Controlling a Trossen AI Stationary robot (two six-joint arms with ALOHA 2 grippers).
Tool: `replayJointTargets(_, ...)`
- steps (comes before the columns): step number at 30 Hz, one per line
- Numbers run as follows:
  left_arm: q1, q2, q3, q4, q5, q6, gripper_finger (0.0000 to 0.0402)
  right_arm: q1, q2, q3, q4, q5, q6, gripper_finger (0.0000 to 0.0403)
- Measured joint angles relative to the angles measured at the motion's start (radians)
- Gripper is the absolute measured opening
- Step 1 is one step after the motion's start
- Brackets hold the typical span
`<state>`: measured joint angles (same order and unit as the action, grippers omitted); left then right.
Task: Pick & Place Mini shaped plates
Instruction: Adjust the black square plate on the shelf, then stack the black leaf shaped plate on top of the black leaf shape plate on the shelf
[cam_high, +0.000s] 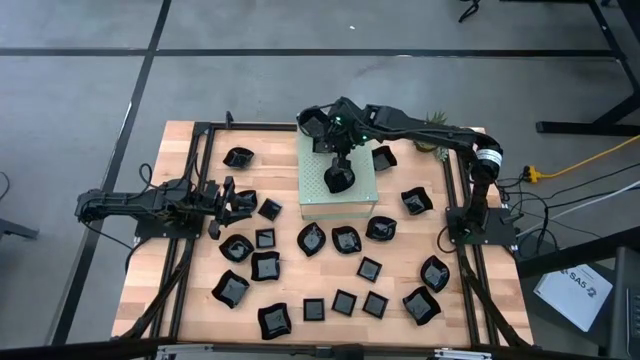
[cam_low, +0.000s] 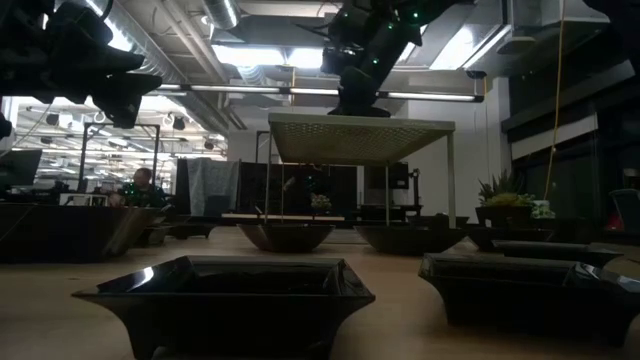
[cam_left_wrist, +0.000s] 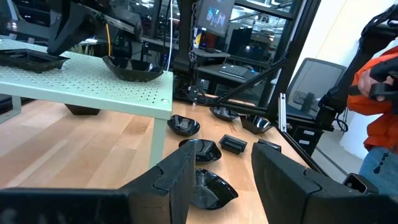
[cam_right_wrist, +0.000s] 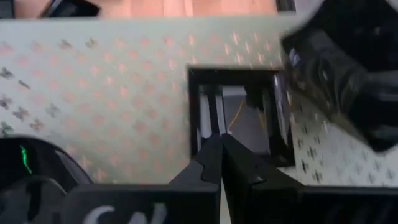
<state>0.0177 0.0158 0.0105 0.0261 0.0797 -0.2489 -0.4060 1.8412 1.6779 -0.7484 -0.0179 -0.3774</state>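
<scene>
My right gripper (cam_high: 340, 165) reaches over the pale green perforated box (cam_high: 312, 196) and is shut on a black mini plate (cam_high: 338, 182). That plate also shows in the left wrist view (cam_left_wrist: 137, 70). Two more plates sit on the box top, one at its far left corner (cam_high: 314, 122) and one near the middle of its front part (cam_high: 383, 158). Several other plates lie spread over the wooden table around the box. My left gripper (cam_high: 228, 200) waits open and level at the table's left, beside a plate (cam_high: 246, 200) that it does not touch. My right gripper pinches the plate's rim (cam_left_wrist: 122, 60) between its two shut fingers (cam_right_wrist: 211, 155), on the plate's right side. It slants down from the right. The plate stays upright, open side up, with its underside (cam_left_wrist: 134, 78) at the box top; whether it rests there I cannot tell.
Plates crowd the table in front of the box (cam_high: 312, 238) and toward the near edge (cam_high: 345, 300). A small plant (cam_high: 432, 130) stands at the far right. Black frame rails run along the table's left and right sides. A person in an orange sleeve (cam_left_wrist: 376, 93) stands beyond the right edge.
</scene>
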Motion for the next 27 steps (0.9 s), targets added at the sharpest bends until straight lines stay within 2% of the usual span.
replayJointTargets(14,0.0,0.0,0.0,0.0,0.0,0.0,0.0152,0.001,-0.019,0.0,-0.124,-0.011,0.017,0.0005)
replayJointTargets(21,0.0,0.0,0.0,0.0,0.0,0.0,0.0152,0.001,-0.025,0.091,-0.251,-0.064,0.023,0.0005)
replayJointTargets(24,0.0,0.0,0.0,0.0,0.0,0.0,0.0152,0.001,-0.025,0.131,-0.234,-0.063,-0.014,0.0005)
replayJointTargets(27,0.0,0.0,0.0,0.0,0.0,0.0,0.0152,-0.004,-0.027,0.141,-0.111,-0.05,-0.03,0.0005)
